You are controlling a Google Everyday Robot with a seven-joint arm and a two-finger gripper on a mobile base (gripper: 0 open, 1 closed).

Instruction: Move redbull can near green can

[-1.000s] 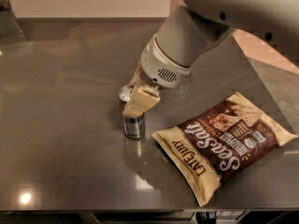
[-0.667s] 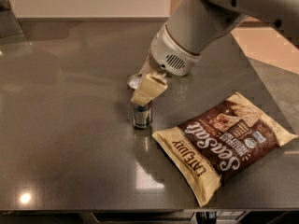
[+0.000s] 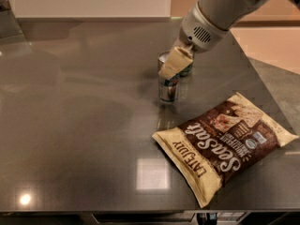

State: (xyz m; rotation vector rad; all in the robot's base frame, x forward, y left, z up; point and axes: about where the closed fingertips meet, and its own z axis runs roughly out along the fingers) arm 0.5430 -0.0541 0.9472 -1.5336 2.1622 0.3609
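Observation:
My gripper point(image 3: 171, 68) hangs from the arm that comes in at the upper right and is shut on the redbull can point(image 3: 168, 89), a slim silver can held upright just above the dark table point(image 3: 84, 116). A cream finger point(image 3: 176, 62) covers the can's upper part. The green can point(image 3: 186, 71) stands just behind and to the right of the redbull can. It is mostly hidden by the gripper; only a dark green sliver shows. The two cans are very close together.
A brown and cream snack bag point(image 3: 225, 146) lies flat at the front right, a short way in front of the cans. The table's right edge runs diagonally past the bag, and its front edge is along the bottom.
The gripper has carried the redbull can to the right and away from the camera, from left of the bag to beside the green can. The bag has stayed put.

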